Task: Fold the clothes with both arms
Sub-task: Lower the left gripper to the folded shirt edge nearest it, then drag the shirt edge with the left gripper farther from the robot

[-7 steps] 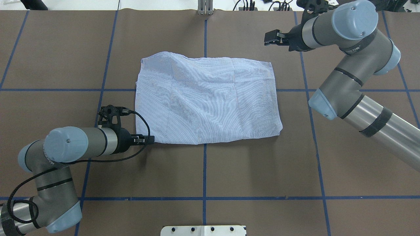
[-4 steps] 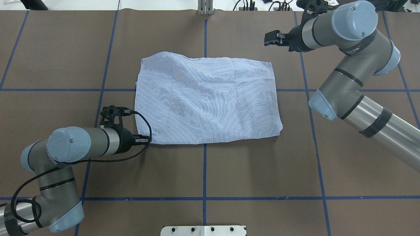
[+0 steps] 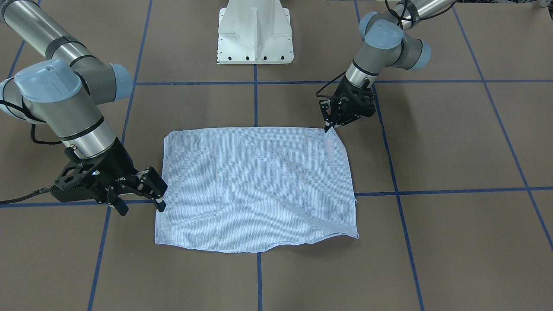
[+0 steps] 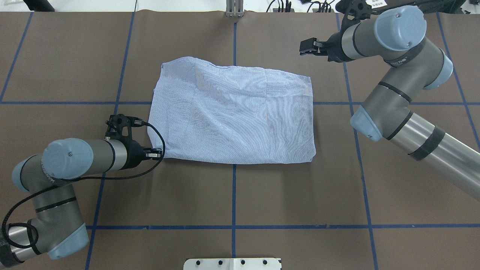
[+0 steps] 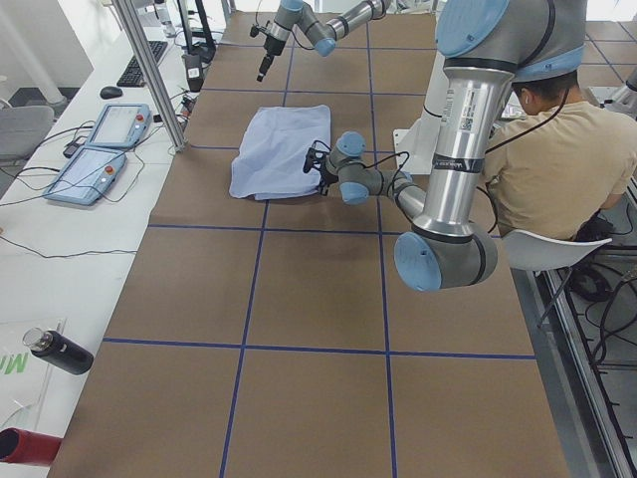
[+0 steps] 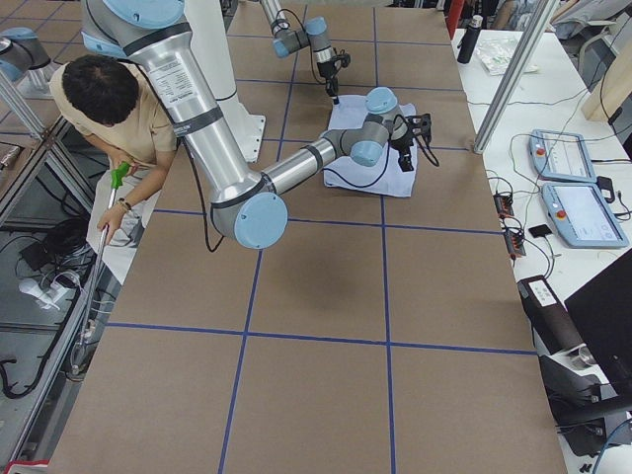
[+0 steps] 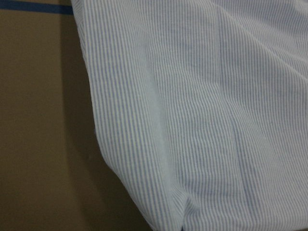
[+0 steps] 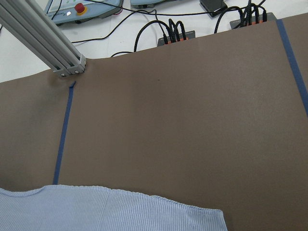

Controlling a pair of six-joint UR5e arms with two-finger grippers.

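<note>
A thin, light blue-and-white fine-striped shirt lies folded into a rough rectangle in the middle of the brown paper-covered table, across the crossing of two of its blue tape lines. The cloth sits mostly flat, with soft creases running over it. No collar or sleeves show from above.

The left arm, silver-grey with light-blue joint caps, reaches in low from the robot's left. Its black two-finger left gripper has its fingertips pinched together on the shirt's near left corner, the one closest to the white pedestal base. The cloth there draws to a small point at the tips. Its wrist camera sees only striped fabric and a strip of brown table.

The right arm bends over the far right part of the table. Its right gripper hangs just beyond the shirt's far right corner with its fingers spread apart and nothing between them, clear of the cloth.

A person in a tan top sits behind the robot.
</note>
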